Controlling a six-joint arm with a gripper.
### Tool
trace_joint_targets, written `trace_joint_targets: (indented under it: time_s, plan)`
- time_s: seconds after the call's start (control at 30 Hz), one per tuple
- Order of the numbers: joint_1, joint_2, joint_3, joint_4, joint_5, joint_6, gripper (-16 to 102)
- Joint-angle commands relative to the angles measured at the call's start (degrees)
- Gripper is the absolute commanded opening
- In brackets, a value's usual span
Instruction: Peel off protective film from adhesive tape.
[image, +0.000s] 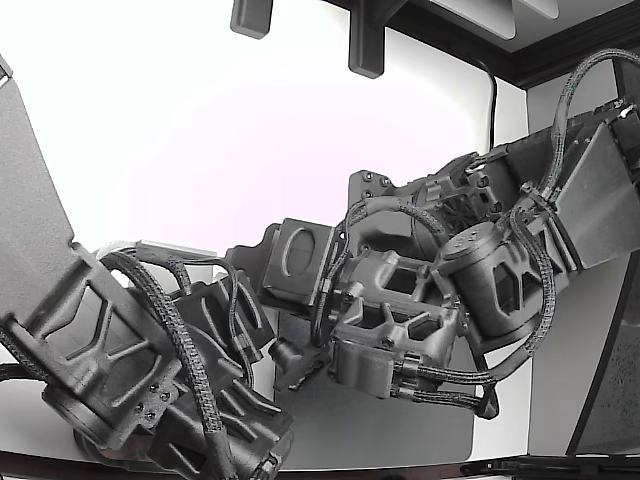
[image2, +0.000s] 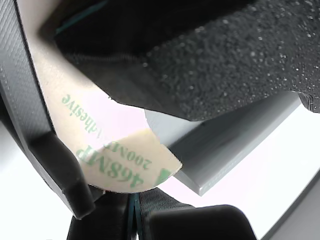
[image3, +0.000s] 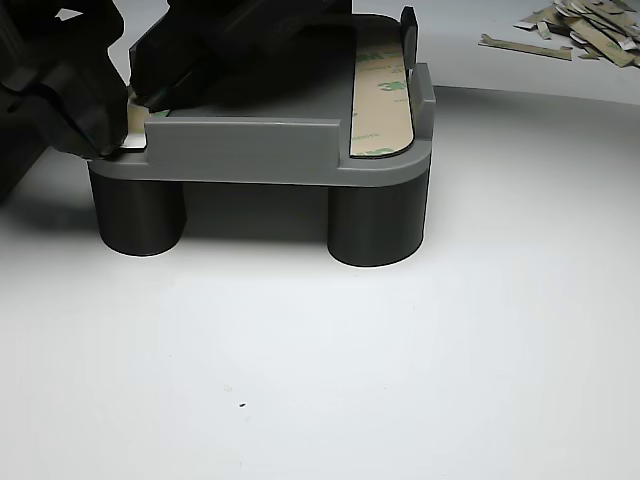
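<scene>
Protective film (image2: 125, 165), printed 468MP, curls up off the grey fixture's (image3: 250, 145) corner, apparently pinched between the gripper's (image2: 107, 187) nearly closed fingers; a weak corner grip risks tearing or slipping the liner.

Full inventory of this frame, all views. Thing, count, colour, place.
Fixture: 1, grey, centre of white table, on two dark round feet.
Tape strip: 1, beige liner with green print, on the fixture at the other view's right.
Lifted film: 1, beige with green print, curled end close to the gripper in the wrist view.
Peeled scraps: a pile, beige, far corner of the table.
Table: 1, white.
Arms: 2, dark grey, filling the exterior view.
Grippers: 2, black, at the fixture.
</scene>
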Motion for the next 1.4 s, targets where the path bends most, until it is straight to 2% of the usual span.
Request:
trace_joint_targets:
  time_s: [0.0,0.9,1.37]
  plan:
    - [-0.3,0.9,-1.7,-0.3,0.0,0.2,-11]
    - [0.2,1.0,-2.5,1.3,1.8,-1.1,-11]
    - [0.2,6.4,3.0,-2.7,1.8,-2.1,-11]
